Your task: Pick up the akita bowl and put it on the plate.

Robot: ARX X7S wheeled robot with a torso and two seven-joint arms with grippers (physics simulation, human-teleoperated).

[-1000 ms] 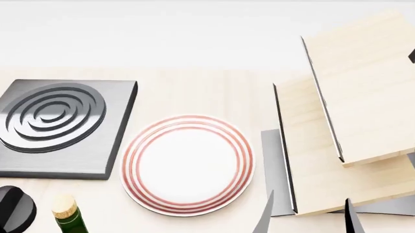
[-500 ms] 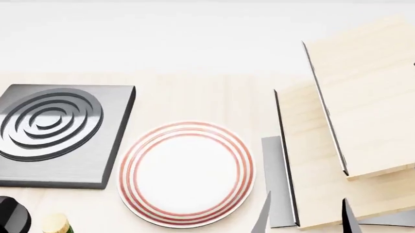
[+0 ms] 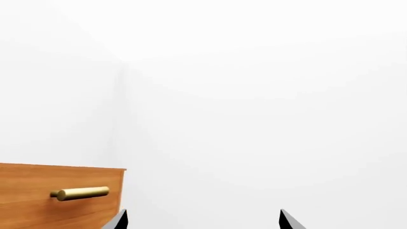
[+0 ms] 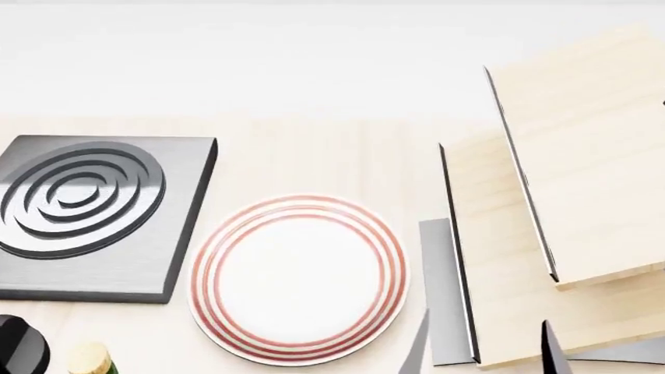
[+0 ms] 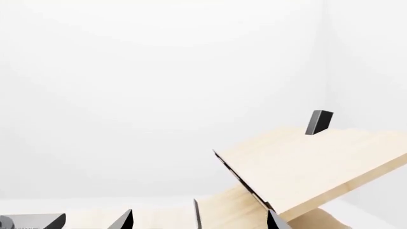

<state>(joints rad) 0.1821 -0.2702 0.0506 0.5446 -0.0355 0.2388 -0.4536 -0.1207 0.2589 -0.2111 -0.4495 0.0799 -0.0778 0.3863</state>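
Note:
The akita bowl is out of view in every frame. The plate (image 4: 299, 279), white with red rings round its rim, lies flat on the light wooden table and has nothing on it. Just right of the plate, at the head view's lower edge, the two dark fingertips of my right gripper (image 4: 483, 354) stand wide apart, open and holding nothing. The right wrist view shows the same open right gripper (image 5: 200, 220) pointing toward the wooden shelf. My left gripper (image 3: 203, 222) is open too, facing a blank white wall, and it does not show in the head view.
A dark grey square burner (image 4: 89, 210) with raised rings lies left of the plate. A black knob (image 4: 19, 351) and a corked bottle top (image 4: 89, 360) are at the lower left. A tilted wooden shelf rack (image 4: 582, 171) stands on the right. A wooden drawer front (image 3: 38, 191) has a brass handle.
The head view has tipped up a little, so burner, plate and bottle sit lower in the picture. The right gripper's fingertips have drifted slightly left and down.

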